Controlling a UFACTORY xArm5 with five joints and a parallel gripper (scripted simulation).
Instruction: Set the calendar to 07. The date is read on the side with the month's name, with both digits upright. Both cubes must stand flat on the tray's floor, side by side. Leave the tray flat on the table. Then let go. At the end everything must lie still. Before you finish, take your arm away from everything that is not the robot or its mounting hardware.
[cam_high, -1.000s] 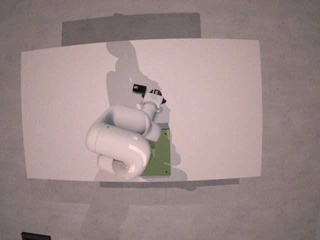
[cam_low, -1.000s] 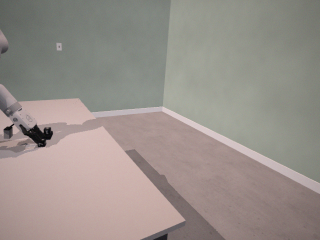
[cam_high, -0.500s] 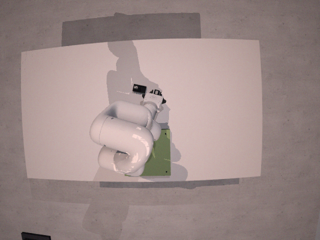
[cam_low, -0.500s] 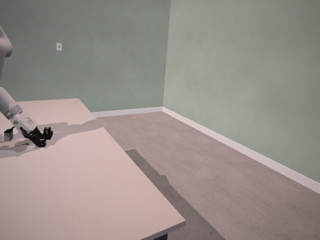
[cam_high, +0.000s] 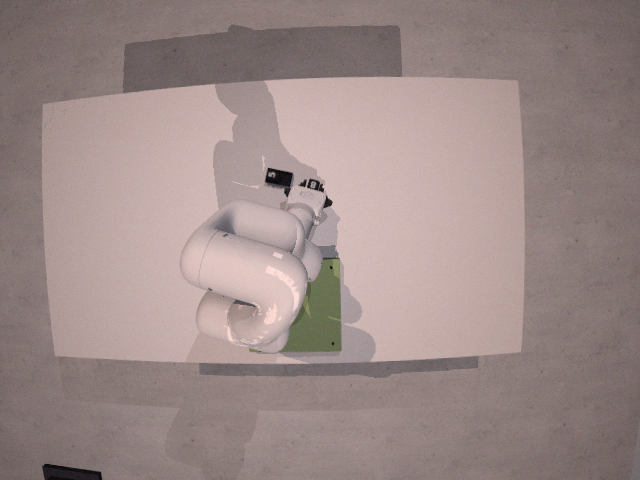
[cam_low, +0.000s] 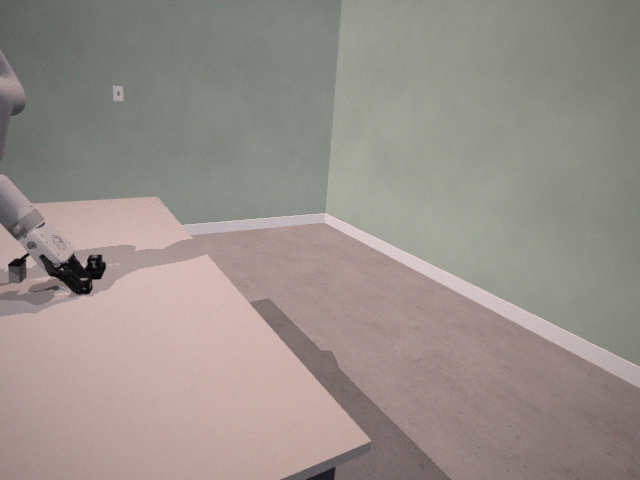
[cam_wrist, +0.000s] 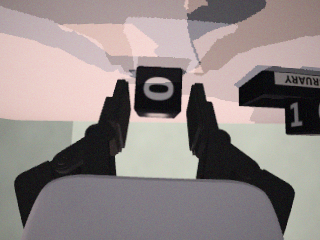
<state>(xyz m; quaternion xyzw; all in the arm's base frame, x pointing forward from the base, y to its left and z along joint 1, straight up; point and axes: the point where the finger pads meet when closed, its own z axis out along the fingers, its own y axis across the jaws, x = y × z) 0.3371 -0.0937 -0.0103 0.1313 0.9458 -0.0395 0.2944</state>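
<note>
The gripper (cam_high: 312, 187) (cam_low: 88, 279) (cam_wrist: 159, 96) slants downward (fingers parted, unclenched) around the 0-faced cube (cam_high: 313, 183) (cam_low: 95, 266) (cam_wrist: 158, 91).

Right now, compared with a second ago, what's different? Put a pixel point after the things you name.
The arm's big bend (cam_high: 242, 263) (cam_low: 9, 93) moved slightly right in the top view. Nothing was visibly grabbed or released: the gripper (cam_high: 312, 187) (cam_low: 85, 283) (cam_wrist: 159, 96) is open. The loose cube (cam_high: 313, 184) (cam_low: 95, 264) (cam_wrist: 159, 91) and calendar (cam_high: 284, 178) (cam_wrist: 255, 95) stayed put.
</note>
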